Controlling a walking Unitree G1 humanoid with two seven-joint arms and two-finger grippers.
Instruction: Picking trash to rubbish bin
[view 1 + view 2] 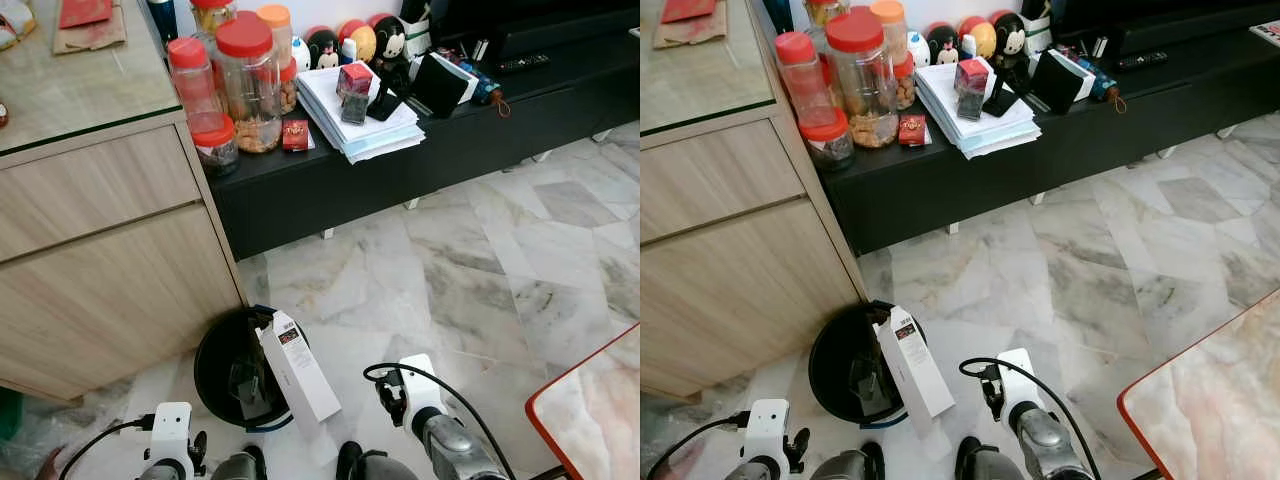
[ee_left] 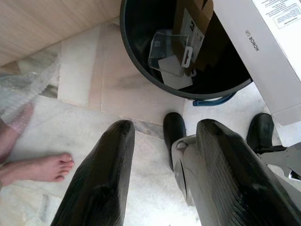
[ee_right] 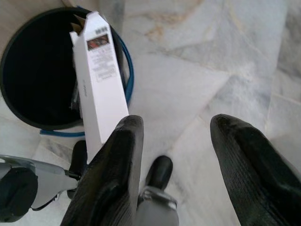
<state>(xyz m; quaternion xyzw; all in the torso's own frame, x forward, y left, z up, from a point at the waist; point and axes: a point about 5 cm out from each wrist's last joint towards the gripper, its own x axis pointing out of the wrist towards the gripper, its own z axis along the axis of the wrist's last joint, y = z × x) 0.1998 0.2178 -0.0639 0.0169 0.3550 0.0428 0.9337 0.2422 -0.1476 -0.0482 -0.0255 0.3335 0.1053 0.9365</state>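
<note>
Fingers of both our left gripper [image 2: 162, 188] and right gripper [image 3: 176, 174] stand spread and empty above the floor. The white box [image 1: 298, 368] leans across the rim of the rubbish bin [image 1: 212, 375]; we judge it light, stiff cardboard (likely empty), best pinched across its narrow sides.

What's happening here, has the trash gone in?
Partly. The long white cardboard box leans on the rim of the round black rubbish bin beside the wooden cabinet, one end sticking up and the other down on the marble floor, not inside. Clear plastic packaging already lies in the bin. The left gripper and right gripper are both open, holding nothing, low near the bin. A person's bare foot stands nearby.
</note>
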